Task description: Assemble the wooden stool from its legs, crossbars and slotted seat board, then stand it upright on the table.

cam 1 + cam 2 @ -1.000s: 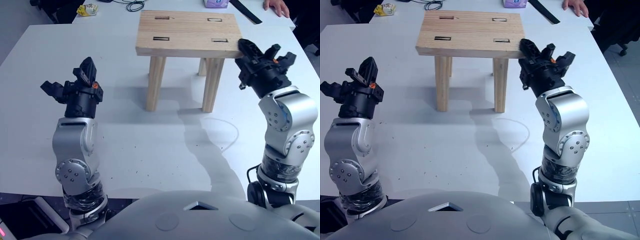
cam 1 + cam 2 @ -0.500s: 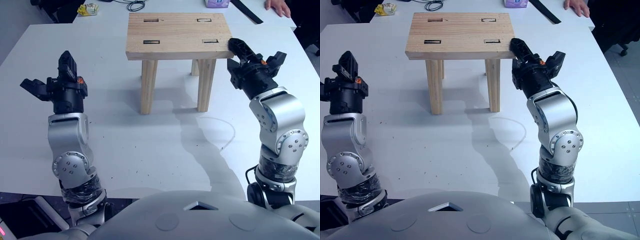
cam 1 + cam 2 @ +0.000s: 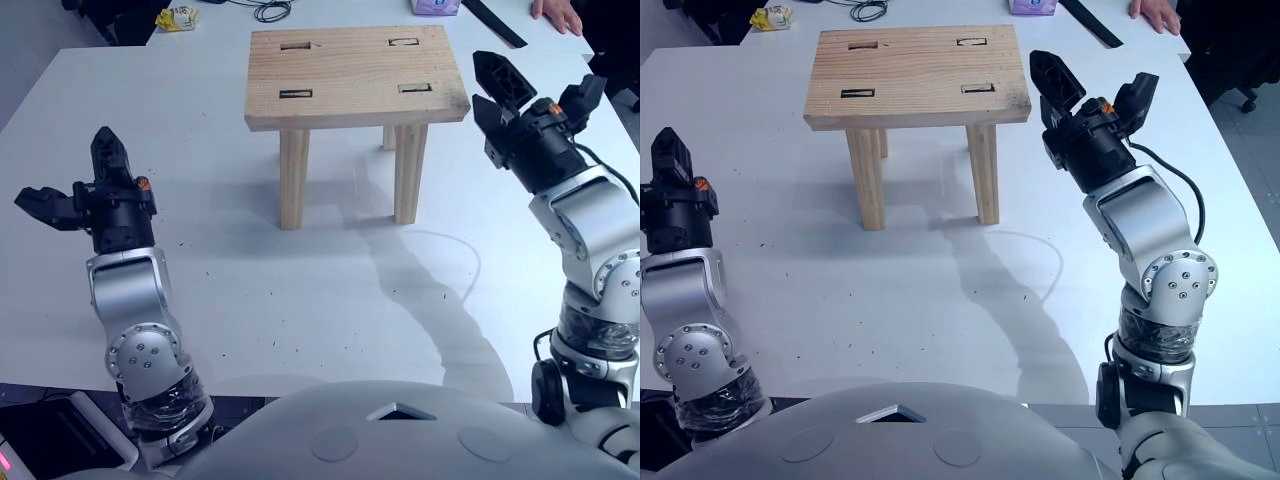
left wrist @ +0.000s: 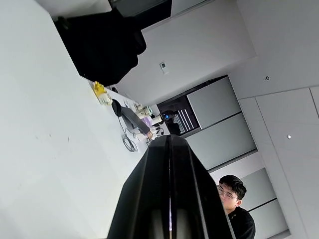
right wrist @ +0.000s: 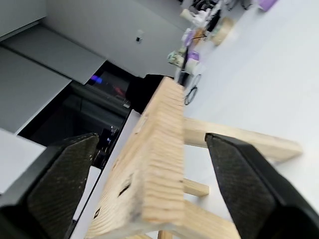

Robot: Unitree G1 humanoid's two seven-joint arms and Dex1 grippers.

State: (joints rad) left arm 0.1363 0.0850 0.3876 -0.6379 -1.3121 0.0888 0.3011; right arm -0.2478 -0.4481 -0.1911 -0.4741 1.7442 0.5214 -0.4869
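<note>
The pale looped shadow of the right arm's cable lies nearest on the white counter, just in front of the stool. A little farther back on the left side, the left claw hangs above the counter, well apart from the stool and carrying nothing. Its own wrist view shows that it is closed.

Farther on, the wooden stool stands upright in the middle of the counter on its legs. The two front legs are planted flat and the back pair is partly hidden behind them. The right claw is spread wide open and empty. It is raised level with the slotted seat board, just beside the seat's right edge but apart from it. The right wrist view looks straight at that edge. The seat sits level, with all four slots showing on its top face. I cannot make out the crossbars from above.

At the far edge of the counter sit a small yellow object, a dark cable and a purple box.

I judge the task essentially finished: the stool is assembled, upright and released. At most the arms need to draw back.
</note>
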